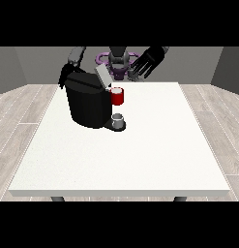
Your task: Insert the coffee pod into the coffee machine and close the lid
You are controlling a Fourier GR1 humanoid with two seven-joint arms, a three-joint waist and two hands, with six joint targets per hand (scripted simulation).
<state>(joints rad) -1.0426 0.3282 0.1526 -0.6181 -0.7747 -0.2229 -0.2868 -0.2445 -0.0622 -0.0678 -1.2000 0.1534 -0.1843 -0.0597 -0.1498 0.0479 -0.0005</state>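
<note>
The black coffee machine (87, 104) stands on the white table (140, 155), left of its middle. Its grey lid (101, 75) is tilted up and open. A red thing at the machine (117, 96) sits at its front top. Below it, a small grey thing (119, 119) rests on the machine's base. The hand at the view's right (149, 61) hangs raised above the table's far edge, right of the lid, touching nothing, with fingers spread and relaxed. The hand at the view's left (67, 73) is behind the machine's far left corner and partly hidden.
The robot's torso (118, 60) stands behind the table's far edge. The table's near edge (121, 193) runs across the view's bottom. Wooden floor surrounds the table.
</note>
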